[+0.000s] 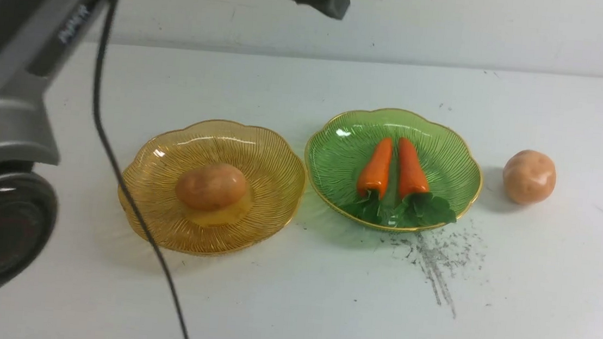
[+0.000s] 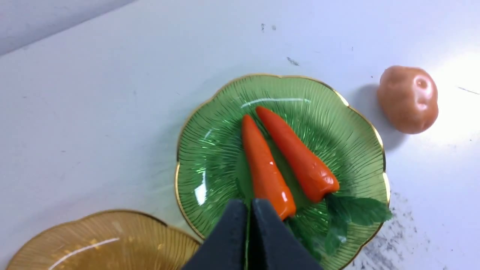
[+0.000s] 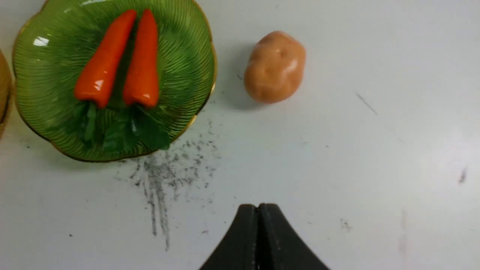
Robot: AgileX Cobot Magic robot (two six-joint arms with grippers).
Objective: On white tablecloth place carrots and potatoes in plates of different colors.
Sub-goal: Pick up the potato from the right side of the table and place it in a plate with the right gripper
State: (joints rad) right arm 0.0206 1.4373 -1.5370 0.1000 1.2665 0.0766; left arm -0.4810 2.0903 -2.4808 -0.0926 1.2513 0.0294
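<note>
The white tablecloth [image 1: 289, 310] covers the desk. On it, the green plate [image 1: 337, 140] holds both carrots [image 1: 377, 168] side by side, with tips toward 12 o'clock and leaves toward 6. The yellow plate [image 1: 160, 157] sits just beside it at 9 o'clock, with one potato [image 1: 211, 186] in its middle. The other potato [image 1: 529, 177] lies on the cloth at 3 o'clock from the green plate, not touching it. The left jaws are pressed together above the green plate. The right jaws are pressed together too, pinching nothing.
</note>
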